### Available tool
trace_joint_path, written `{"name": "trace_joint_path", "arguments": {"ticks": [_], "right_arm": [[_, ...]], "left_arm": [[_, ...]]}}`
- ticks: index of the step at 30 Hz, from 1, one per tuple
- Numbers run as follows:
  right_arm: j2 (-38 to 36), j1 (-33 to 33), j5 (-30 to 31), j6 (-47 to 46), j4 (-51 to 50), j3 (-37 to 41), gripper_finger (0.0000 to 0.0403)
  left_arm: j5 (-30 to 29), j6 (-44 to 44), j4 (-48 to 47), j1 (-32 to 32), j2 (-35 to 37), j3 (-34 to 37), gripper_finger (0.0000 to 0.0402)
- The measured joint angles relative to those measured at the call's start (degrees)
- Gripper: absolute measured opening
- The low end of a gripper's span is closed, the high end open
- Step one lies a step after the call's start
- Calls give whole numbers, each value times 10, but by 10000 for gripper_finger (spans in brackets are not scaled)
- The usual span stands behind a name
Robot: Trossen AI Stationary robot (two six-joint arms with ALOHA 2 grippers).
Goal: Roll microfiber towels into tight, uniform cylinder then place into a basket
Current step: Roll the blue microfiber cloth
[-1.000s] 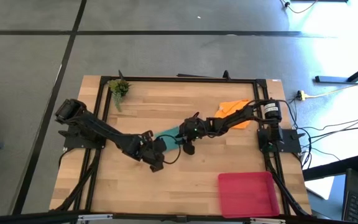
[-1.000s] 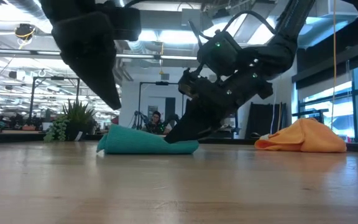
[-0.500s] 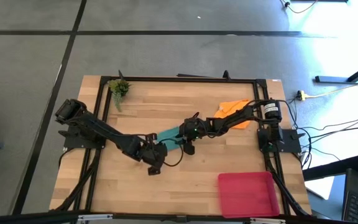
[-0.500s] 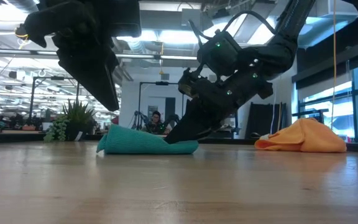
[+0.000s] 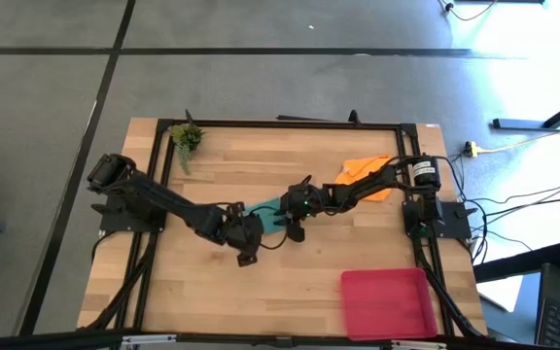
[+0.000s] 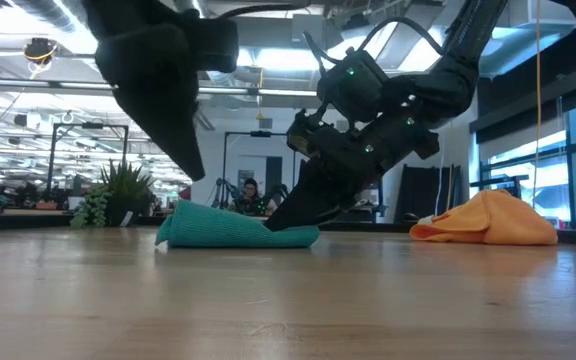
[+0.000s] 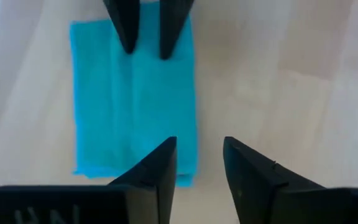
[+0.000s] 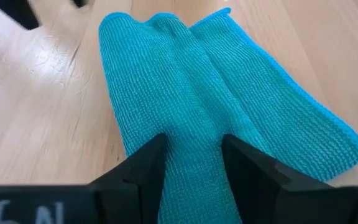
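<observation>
Teal towel: a teal towel (image 5: 266, 211) lies folded into a long narrow strip near the middle of the table (image 5: 261, 156) in the high view; in the low view (image 6: 230, 227) it is a low flat bundle left of centre.
Right gripper: the right gripper (image 5: 291, 216) is at the centre of the high view, at the strip's right end. In its wrist view (image 8: 191, 165) the two dark fingers press down on the teal cloth, a ridge of fabric between them, parted on the towel. In the low view (image 6: 286, 222) its tips meet the towel's right end at table level.
Left gripper: the left gripper (image 5: 248, 233) is just left of centre in the high view, over the strip's other end. Its wrist view (image 7: 199, 165) shows the fingers parted, holding nothing, raised over the towel's near corner.
Orange towel: the orange towel (image 5: 367, 173) lies crumpled in the upper right of the high view, partly under the right arm.
Basket: the red-pink basket (image 5: 387, 302) is at the lower right of the high view, well apart from both towels.
Plant sprig: a green plant sprig (image 5: 186, 139) is at the table's upper left corner.
</observation>
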State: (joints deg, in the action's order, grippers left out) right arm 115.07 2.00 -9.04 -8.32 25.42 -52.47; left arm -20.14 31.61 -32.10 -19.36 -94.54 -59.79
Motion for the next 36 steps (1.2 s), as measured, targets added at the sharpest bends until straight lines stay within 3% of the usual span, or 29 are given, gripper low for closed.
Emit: {"name": "trace_joint_path", "arguments": {"ticks": [12,29,32,36], "right_arm": [[0,0,0,0,-1,0,163],[0,0,0,12,-2,0,163],[0,0,0,13,-2,-1,163],[-1,0,0,13,-3,-1,163]], "left_arm": [[-6,-95,14,13,-62,1,124],[-18,-83,11,7,-131,-3,122],[-18,-72,10,4,-133,-3,106],[-13,-45,5,5,-134,-3,55]]}}
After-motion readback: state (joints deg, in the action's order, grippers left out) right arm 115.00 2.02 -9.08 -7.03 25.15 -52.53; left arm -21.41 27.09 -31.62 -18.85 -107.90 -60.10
